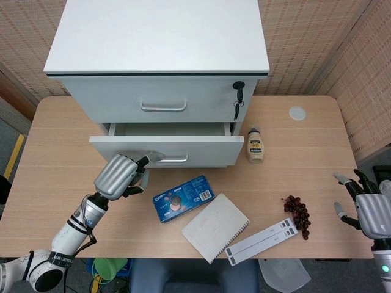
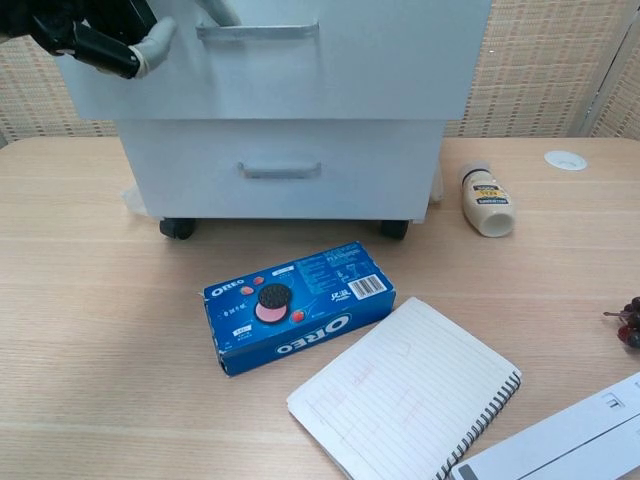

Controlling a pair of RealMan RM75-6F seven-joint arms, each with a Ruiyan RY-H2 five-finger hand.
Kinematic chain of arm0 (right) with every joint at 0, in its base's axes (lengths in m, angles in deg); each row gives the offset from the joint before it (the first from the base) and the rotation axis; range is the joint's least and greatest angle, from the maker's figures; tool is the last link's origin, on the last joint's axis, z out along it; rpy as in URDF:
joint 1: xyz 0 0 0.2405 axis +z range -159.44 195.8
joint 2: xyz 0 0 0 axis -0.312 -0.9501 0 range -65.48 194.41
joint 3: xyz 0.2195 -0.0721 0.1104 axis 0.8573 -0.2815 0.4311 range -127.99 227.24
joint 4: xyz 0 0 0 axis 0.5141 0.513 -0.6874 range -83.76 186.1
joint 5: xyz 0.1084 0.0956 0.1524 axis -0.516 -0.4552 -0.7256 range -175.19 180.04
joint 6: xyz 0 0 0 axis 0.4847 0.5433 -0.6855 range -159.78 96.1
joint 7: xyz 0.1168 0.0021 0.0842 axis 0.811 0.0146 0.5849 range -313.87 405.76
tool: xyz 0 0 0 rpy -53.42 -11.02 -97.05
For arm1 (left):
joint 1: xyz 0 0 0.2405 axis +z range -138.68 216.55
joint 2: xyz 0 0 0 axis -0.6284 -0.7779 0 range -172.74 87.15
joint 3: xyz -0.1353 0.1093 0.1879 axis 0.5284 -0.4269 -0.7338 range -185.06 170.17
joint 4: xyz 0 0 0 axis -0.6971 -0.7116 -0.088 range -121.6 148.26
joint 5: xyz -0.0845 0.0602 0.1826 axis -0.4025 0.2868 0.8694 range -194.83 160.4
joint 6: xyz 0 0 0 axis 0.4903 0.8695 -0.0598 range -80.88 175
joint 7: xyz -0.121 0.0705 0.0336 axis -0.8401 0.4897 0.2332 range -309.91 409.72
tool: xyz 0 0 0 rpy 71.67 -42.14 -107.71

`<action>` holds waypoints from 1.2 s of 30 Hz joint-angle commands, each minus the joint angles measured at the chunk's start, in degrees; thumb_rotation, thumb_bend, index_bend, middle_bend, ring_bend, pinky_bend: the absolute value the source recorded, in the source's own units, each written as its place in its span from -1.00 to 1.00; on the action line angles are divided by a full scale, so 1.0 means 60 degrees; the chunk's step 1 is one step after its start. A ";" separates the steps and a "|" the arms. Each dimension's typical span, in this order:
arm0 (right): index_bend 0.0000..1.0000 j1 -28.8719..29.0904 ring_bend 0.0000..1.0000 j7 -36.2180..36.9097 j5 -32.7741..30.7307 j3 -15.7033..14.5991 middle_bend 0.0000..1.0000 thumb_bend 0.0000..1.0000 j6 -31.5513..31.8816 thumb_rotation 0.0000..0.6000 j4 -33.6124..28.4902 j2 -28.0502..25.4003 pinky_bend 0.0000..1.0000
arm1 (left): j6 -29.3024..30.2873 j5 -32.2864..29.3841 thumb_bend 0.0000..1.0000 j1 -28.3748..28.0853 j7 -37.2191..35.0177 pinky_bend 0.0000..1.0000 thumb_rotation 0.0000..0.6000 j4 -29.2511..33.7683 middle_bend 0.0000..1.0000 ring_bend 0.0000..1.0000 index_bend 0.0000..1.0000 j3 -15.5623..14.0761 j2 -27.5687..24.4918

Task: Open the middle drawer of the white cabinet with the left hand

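Observation:
The white cabinet (image 1: 159,36) stands at the back of the table. Its middle drawer (image 1: 201,148) is pulled partly out, and a strip of its empty inside (image 1: 171,129) shows. My left hand (image 1: 119,176) is at the drawer front's left side, its fingers curled on the left end of the metal handle (image 1: 166,158). In the chest view the same hand (image 2: 95,35) sits at the top left beside the handle (image 2: 258,30) on the drawer front (image 2: 380,70). My right hand (image 1: 366,209) hovers at the table's right edge with fingers spread, holding nothing.
A blue Oreo box (image 1: 183,198) lies just in front of the drawer, with a spiral notebook (image 1: 215,227) and a white strip (image 1: 263,241) nearer me. A small bottle (image 1: 255,145) lies right of the cabinet; grapes (image 1: 297,213) lie further right. A key (image 1: 237,101) hangs in the top drawer's lock.

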 commanded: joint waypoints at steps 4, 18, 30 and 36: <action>-0.64 -0.0008 -0.68 -0.0038 0.0000 -0.0003 -0.40 -0.31 0.0020 1.00 -0.0035 -0.0004 -0.60 | 0.0025 0.0172 0.37 0.0086 0.0015 1.00 1.00 0.0205 0.79 0.88 -0.49 -0.0122 -0.0132; -0.64 -0.0028 -0.68 -0.0034 -0.0022 -0.0016 -0.40 -0.31 0.0028 1.00 -0.0015 0.0006 -0.60 | -0.0091 0.0504 0.37 0.0228 -0.0014 1.00 1.00 0.0847 0.79 0.88 -0.48 -0.0370 -0.0533; -0.64 -0.0035 -0.68 -0.0012 -0.0009 -0.0013 -0.40 -0.31 0.0056 1.00 0.0004 0.0021 -0.60 | -0.0049 0.1285 0.37 0.0501 -0.0210 1.00 1.00 0.1330 0.79 0.88 -0.45 -0.0761 -0.0923; -0.64 -0.0035 -0.68 -0.0028 -0.0010 -0.0017 -0.40 -0.31 0.0051 1.00 -0.0002 0.0022 -0.60 | 0.0073 0.1626 0.37 0.0643 -0.0254 1.00 1.00 0.1463 0.79 0.88 -0.45 -0.0892 -0.0995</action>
